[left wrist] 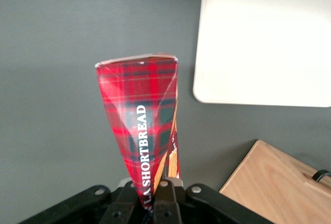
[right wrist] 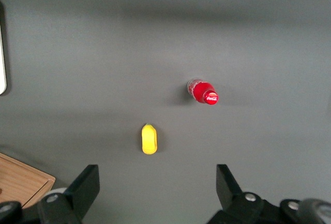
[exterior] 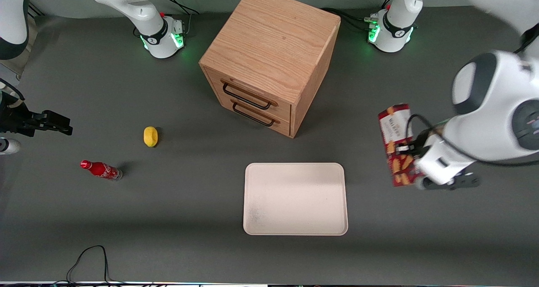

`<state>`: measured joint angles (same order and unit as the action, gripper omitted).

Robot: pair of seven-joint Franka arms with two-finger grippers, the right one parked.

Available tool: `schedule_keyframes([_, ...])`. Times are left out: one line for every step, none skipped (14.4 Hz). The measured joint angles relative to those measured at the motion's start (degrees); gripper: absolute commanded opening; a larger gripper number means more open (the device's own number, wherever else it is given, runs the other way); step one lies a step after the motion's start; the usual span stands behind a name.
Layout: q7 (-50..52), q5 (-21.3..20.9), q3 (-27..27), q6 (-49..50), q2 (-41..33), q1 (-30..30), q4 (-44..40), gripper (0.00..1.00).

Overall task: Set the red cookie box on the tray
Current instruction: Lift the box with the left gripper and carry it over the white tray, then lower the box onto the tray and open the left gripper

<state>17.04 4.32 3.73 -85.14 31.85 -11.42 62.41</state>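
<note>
I see the red cookie box (exterior: 396, 146) held aloft in the gripper (exterior: 410, 148), right of frame; the cream tray (exterior: 295, 199) lies flat, lower centre.

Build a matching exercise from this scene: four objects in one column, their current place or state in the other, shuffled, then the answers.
1. red cookie box
2. tray
3. soda bottle
4. lemon

A. lying on its side, toward the parked arm's end
B. bare, nearer the front camera than the drawer cabinet
C. yellow, on the table between bottle and cabinet
D. held off the table in the end effector

Pairs: 1-D, 2-B, 3-A, 4-C
</note>
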Motion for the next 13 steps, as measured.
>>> schedule_keyframes([0.09, 0.00, 0.02, -0.59, 2.73, -1.15, -2.18, 0.00])
schedule_keyframes([0.22, 0.00, 0.02, -2.27, 5.31, -2.30, -3.90, 0.00])
schedule_keyframes([0.56, 0.00, 0.01, -4.63, 7.55, -3.36, -5.01, 0.00])
schedule_keyframes([1.25, 0.00, 0.01, -6.94, 9.43, -4.27, -5.61, 0.00])
schedule_keyframes([2.41, 0.00, 0.00, -9.30, 11.22, -5.12, -5.96, 0.00])
schedule_keyframes([3.53, 0.00, -0.01, -11.78, 12.83, -5.96, -6.06, 0.00])
schedule_keyframes([4.19, 0.00, -0.04, -14.06, 14.27, -6.72, -6.09, 0.00])
schedule_keyframes([4.49, -0.01, -0.09, -16.24, 15.65, -7.48, -6.10, 0.00])
schedule_keyframes([4.57, -0.04, -0.19, -18.35, 16.91, -8.18, -6.08, 0.00])
schedule_keyframes([4.61, -0.10, -0.24, -20.67, 18.18, -8.87, -6.02, 0.00])
schedule_keyframes([4.63, -0.17, -0.30, -22.79, 19.35, -9.42, -5.96, 0.00])
schedule_keyframes([4.63, -0.33, -0.35, -24.53, 20.42, -9.96, -5.88, 0.00])
schedule_keyframes([4.63, -0.58, -0.48, -25.98, 21.35, -10.42, -5.71, 0.00])
